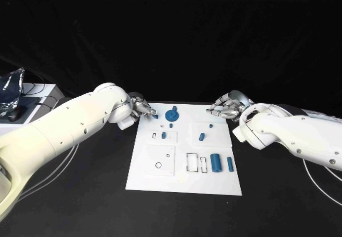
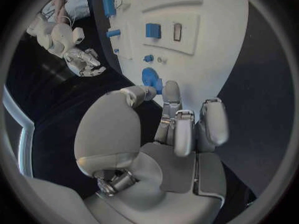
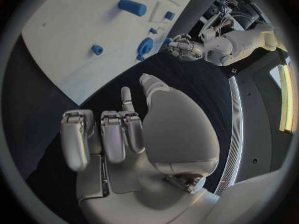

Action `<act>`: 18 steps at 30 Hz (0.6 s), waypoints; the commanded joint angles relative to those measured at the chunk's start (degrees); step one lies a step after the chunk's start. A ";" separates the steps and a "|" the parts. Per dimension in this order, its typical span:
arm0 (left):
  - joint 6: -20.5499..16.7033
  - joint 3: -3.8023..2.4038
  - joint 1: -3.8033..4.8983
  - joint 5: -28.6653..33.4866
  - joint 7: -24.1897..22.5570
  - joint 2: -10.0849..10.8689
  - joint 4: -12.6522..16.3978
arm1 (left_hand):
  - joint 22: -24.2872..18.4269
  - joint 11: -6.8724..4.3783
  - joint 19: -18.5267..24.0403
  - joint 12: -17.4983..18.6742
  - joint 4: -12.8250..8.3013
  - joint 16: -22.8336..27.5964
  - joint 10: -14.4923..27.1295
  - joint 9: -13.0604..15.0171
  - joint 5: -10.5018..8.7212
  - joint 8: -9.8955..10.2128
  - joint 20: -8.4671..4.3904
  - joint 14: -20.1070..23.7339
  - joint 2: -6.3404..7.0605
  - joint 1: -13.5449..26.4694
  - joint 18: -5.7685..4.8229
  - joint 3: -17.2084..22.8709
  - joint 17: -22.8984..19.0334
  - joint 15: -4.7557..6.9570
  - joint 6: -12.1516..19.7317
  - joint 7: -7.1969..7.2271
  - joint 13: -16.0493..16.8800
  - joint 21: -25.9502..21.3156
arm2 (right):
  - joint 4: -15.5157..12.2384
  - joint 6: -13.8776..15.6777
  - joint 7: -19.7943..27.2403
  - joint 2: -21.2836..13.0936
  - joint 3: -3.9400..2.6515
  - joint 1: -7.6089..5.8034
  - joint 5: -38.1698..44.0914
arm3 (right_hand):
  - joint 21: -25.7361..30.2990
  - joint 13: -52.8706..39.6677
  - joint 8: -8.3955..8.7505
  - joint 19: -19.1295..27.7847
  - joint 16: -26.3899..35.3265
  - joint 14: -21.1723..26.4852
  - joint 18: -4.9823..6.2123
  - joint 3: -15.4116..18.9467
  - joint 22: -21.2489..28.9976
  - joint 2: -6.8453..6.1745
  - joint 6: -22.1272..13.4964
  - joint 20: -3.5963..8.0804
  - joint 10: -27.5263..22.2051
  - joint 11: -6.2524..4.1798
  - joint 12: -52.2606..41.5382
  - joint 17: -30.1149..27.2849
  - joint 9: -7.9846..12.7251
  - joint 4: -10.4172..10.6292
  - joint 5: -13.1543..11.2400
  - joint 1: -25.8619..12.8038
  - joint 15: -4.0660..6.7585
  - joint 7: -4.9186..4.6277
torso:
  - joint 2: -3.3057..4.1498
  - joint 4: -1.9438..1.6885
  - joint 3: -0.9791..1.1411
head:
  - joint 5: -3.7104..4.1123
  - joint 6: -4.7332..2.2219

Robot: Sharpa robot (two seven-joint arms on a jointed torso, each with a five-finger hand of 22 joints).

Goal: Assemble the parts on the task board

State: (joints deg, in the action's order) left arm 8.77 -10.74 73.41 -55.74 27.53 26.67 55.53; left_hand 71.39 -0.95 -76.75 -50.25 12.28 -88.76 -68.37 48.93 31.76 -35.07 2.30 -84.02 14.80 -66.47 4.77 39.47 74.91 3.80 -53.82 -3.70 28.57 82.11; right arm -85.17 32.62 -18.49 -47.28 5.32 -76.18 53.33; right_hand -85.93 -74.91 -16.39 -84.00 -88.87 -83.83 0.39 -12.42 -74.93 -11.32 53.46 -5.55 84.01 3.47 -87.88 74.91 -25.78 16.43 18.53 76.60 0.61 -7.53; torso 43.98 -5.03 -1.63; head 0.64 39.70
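In the head view, we saw the flat white task board (image 1: 184, 183) mid-table, small blue parts (image 1: 215, 162) scattered across it. Our silver left hand (image 1: 141, 109) hovered at its far left corner, our silver right hand (image 1: 227, 106) at its far right.

In the left wrist view, its fingers (image 2: 176, 115) curled in, gripping a blue part.

In the right wrist view, fingers (image 3: 113, 134) likewise curled, holding nothing.

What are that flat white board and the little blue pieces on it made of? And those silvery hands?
The flat white task board looks like matt plastic, without glare. The small blue parts, evenly coloured and smooth, also seem plastic. The silver left hand and right hand have a soft metallic sheen: metal or coated plastic, hard to tell.
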 commanded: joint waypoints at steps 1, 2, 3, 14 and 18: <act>-1.66 0.05 0.11 1.23 0.31 1.62 3.17 | 0.63 -0.27 -0.59 0.44 -11.75 -0.40 -0.84 0.27 2.66 0.33 -0.20 -5.29 0.06 0.79 -0.56 10.70 12.57 0.62 -1.11 0.54 -0.11 0.38 | 0.05 -0.42 0.25 -0.06 -0.02 0.00 0.50 | 0.17 -13.17 -0.20 -4.01 0.32 -5.06 0.72 0.30 -12.01 0.28 -0.40 0.59 3.92 -0.41 0.12 10.30 -0.07 0.08 0.36 -0.42 0.41 -0.12 | -0.25 -0.19 0.08 | -0.05 0.09; -1.94 0.15 0.10 1.10 0.27 2.12 4.05 | 0.78 -0.33 -0.70 0.49 -11.82 -0.44 -1.00 0.30 3.24 0.38 -0.25 -5.32 0.06 0.87 -0.59 10.53 12.68 0.67 -1.24 0.60 -0.13 0.45 | 0.06 -0.42 0.25 -0.08 -0.02 0.01 0.49 | 0.17 -13.17 -0.20 -4.01 0.32 -5.06 0.72 0.30 -12.01 0.28 -0.40 0.59 3.92 -0.41 0.12 10.30 -0.07 0.08 0.36 -0.42 0.41 -0.12 | -0.34 -0.25 0.09 | -0.02 0.12; -2.32 0.40 0.09 0.90 0.19 2.77 5.19 | 1.00 -0.39 -0.86 0.48 -11.95 -0.49 -1.24 0.36 3.98 0.43 -0.31 -5.36 0.18 0.97 -0.64 10.25 12.83 0.73 -1.42 0.67 -0.08 0.56 | 0.07 -0.42 0.26 -0.10 -0.02 0.01 0.49 | 0.17 -13.17 -0.20 -4.01 0.32 -5.06 0.72 0.30 -12.01 0.28 -0.40 0.59 3.92 -0.41 0.12 10.30 -0.07 0.08 0.36 -0.42 0.41 -0.12 | -0.39 -0.30 0.08 | 0.01 0.17; -7.54 2.95 -0.62 -4.17 -1.01 8.60 15.85 | 1.59 -0.58 -1.29 0.03 -12.20 -0.39 -2.04 0.48 5.04 0.46 -0.44 -5.28 0.35 1.06 -0.77 9.84 12.53 0.88 -1.89 0.87 0.61 0.82 | 0.10 -0.32 0.52 -0.51 -0.02 0.13 0.49 | 0.28 -13.22 -0.25 -3.97 0.34 -5.05 0.74 0.32 -11.95 0.29 -0.48 0.61 3.99 -0.43 0.05 10.27 -0.30 0.08 0.40 -0.40 0.44 -0.10 | -0.84 -0.62 -0.01 | 0.06 0.49; -9.23 3.50 -1.43 -6.15 -1.29 9.71 17.95 | 1.59 -0.60 -1.29 -0.02 -12.23 -0.38 -2.11 0.48 5.10 0.46 -0.45 -5.28 0.38 1.04 -0.77 9.83 12.51 0.90 -1.93 0.89 0.69 0.83 | 0.05 -0.26 0.68 -0.61 -0.01 0.18 0.51 | 0.28 -13.19 -0.26 -3.97 0.35 -5.04 0.74 0.32 -11.95 0.29 -0.48 0.62 3.96 -0.44 0.09 10.23 -0.34 0.07 0.42 -0.39 0.44 -0.10 | -1.02 -0.81 -0.12 | 0.10 0.66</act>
State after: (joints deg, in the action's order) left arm 2.81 -7.28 72.18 -58.59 27.34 36.24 72.84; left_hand 72.97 -1.42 -77.70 -49.90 11.22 -88.97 -69.88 49.36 36.54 -34.59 1.96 -84.04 15.55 -65.27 4.78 38.47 74.91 4.20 -55.00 -3.08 29.19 82.82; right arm -85.06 32.62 -18.41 -47.86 5.33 -76.05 53.32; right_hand -85.93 -74.90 -16.39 -84.00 -88.87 -84.04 0.40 -12.42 -74.92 -11.32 53.46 -5.13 84.01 3.47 -87.88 74.91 -26.04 16.43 18.76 76.60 0.82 -7.53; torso 43.15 -5.64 -1.66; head 0.71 40.24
